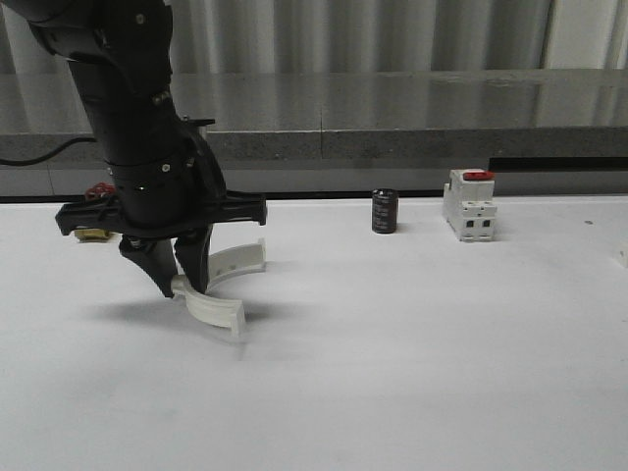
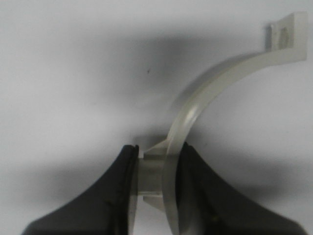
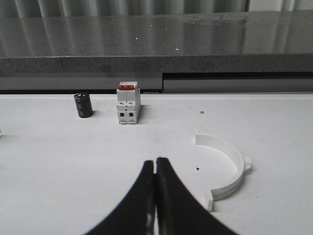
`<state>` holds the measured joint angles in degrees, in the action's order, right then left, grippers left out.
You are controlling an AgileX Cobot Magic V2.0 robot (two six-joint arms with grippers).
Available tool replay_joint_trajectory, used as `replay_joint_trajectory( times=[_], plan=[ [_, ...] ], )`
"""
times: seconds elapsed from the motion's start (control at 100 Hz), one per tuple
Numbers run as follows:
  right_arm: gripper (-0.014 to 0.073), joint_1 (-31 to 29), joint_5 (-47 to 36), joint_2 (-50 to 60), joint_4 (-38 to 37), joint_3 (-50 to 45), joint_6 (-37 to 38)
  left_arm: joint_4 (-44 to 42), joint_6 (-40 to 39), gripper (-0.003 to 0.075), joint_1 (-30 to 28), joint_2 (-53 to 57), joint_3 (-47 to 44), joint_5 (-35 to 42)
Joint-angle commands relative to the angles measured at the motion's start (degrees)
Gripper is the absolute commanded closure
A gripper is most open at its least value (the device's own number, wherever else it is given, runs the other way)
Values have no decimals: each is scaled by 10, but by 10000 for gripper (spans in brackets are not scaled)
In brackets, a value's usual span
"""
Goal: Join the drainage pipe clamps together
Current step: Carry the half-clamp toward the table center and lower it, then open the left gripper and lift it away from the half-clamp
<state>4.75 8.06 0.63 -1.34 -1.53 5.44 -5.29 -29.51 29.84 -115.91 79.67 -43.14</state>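
Front view: low, forward across table (image 1: 412, 373). Right wrist shares switch (image 3: 128, 103) and capacitor (image 3: 83, 105). Left wrist: close, downward.

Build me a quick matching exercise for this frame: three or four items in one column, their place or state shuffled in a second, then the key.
Items:
1. left hand
2. right hand
3. second clamp half
4. black cylinder

States:
A. lying flat on the table
B. shut, holding nothing
C. standing left of the red-topped switch
D. shut on a clamp half

Pairs: 1-D, 2-B, 3-A, 4-C
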Motion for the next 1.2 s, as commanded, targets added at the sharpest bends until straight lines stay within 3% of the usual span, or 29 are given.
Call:
replay_joint_trajectory(
  times=[0.0,0.17,0.24,0.36,0.51,0.56,0.87,1.19],
  plan=[
    [661,0,-45,11,-3,9,-6,-2,-7,741,6,20,17,5],
    [661,0,-45,11,-3,9,-6,2,-7,733,6,14,17,3],
    [661,0,-45,11,-3,9,-6,2,-7,686,6,14,17,2],
    [661,0,-45,11,-3,9,-6,2,-7,525,6,14,17,-2],
    [661,0,-45,11,-3,9,-6,-6,-5,237,6,14,17,-10],
    [661,0,-45,11,-3,9,-6,-13,-5,193,6,16,17,-10],
    [661,0,-45,11,-3,9,-6,-34,30,190,0,80,30,-18],
    [661,0,-45,11,-3,9,-6,-53,80,190,-72,240,5,28]
  ],
)
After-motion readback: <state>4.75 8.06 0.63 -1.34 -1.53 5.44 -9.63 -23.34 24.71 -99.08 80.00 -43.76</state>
